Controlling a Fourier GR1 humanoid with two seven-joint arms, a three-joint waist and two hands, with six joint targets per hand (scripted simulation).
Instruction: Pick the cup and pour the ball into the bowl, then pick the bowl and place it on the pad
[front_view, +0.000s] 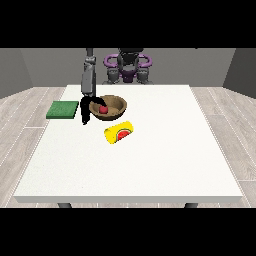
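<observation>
Red ball (103, 108) already lies in the wooden bowl (116, 104); the yellow cup (120, 132) lies tipped at the bowl's five o'clock; pouring looks done. The hand at the view's left (86, 113) touches the bowl's nine-o'clock rim, its finger state untellable; the green pad (62, 109), farther at nine o'clock, awaits the bowl.

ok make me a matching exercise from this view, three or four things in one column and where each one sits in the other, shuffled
Things:
1. small red ball
2. yellow cup with a red print
3. flat green pad
4. round brown wooden bowl

Places:
A. lying on its side on the table, nearer the camera than the bowl
B. inside the bowl
C. at the table's left edge in the view
D. beside the black hand

Pairs: 1-B, 2-A, 3-C, 4-D
</observation>
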